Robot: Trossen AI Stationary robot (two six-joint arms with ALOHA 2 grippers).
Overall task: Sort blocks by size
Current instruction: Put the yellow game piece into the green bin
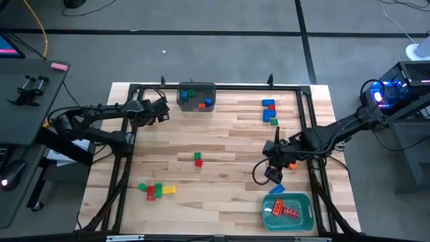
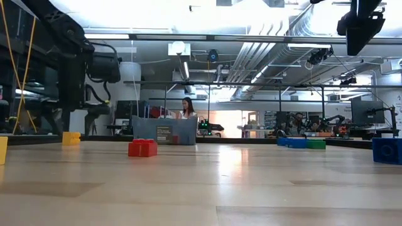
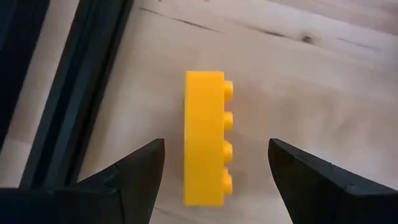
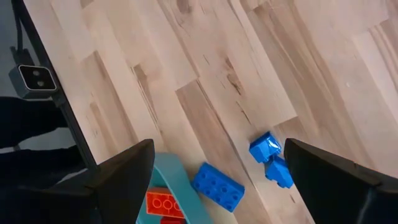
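You had a long yellow block (image 3: 205,140) lying on the pale wood-plank desk (image 1: 228,134), directly between the spread fingers (image 3: 140,177) of your left gripper (image 1: 160,109), touching neither; its single visible row of four studs faced one finger and its long axis ran parallel to both.

Your right gripper (image 1: 274,173) hung above the desk with its fingers (image 4: 124,171) also spread and holding nothing. Beyond them lay three blue blocks (image 4: 217,186), and beside one finger the rim of the teal tray (image 4: 177,180) showed, with red blocks (image 4: 163,203) inside.

From above, blue, red and green (image 1: 269,111) blocks sat in a cluster well away from both grippers; a green and a red block (image 1: 198,158) lay mid-desk; a red, green and yellow cluster (image 1: 156,190) lay near the front edge. The dark grey bin (image 1: 196,97) held a few blocks just beyond your left fingers.

The low view showed a bright workshop with ceiling pipes and a person (image 2: 186,108) far behind the bin.
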